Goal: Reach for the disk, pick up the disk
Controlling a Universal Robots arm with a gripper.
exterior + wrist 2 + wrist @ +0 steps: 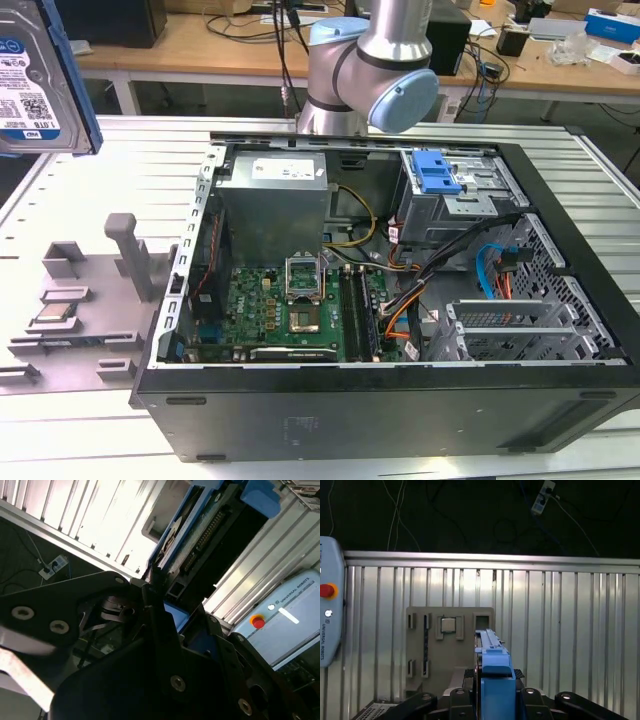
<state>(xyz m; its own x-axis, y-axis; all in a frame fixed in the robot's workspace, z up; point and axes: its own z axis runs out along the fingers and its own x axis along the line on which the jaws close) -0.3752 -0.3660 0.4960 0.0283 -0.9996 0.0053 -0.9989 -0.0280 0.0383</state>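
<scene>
The disk [35, 80] hangs in the air at the exterior view's upper left, well above the ribbed table, showing its white-and-blue label and blue bracket. In the first wrist view the disk [493, 672] stands edge-on, its blue bracket rising between the black fingers [532, 697] of my gripper [494, 700], which is shut on it. The second wrist view shows the disk [210, 535] from its connector side, reaching away from the gripper [167, 612]. The arm [385, 60] stands behind the computer case.
An open black computer case [400, 410] lies on the table, with a motherboard [300, 310] and a blue latch [435, 172] on its drive cage. A grey fixture [95, 290] holding a square processor chip [449, 625] sits below the disk. A pendant with a red button [326, 591] lies beside it.
</scene>
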